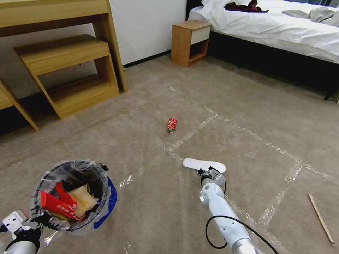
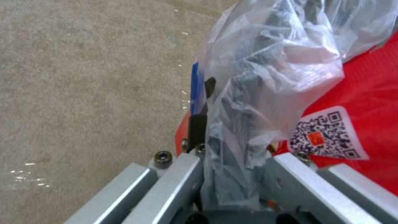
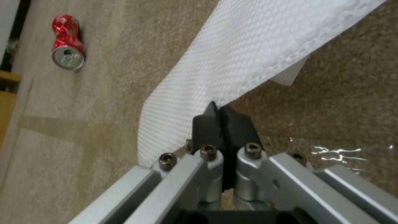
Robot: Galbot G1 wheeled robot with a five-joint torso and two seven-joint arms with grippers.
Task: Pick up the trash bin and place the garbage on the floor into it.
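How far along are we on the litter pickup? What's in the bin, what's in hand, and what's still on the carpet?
Done: the left gripper holds the trash bin by its rim, and red wrappers and a cardboard piece are inside. In hand: the right gripper, jaws shut on the edge of the white insole. Left on the floor: the crushed red can and the wooden stick.
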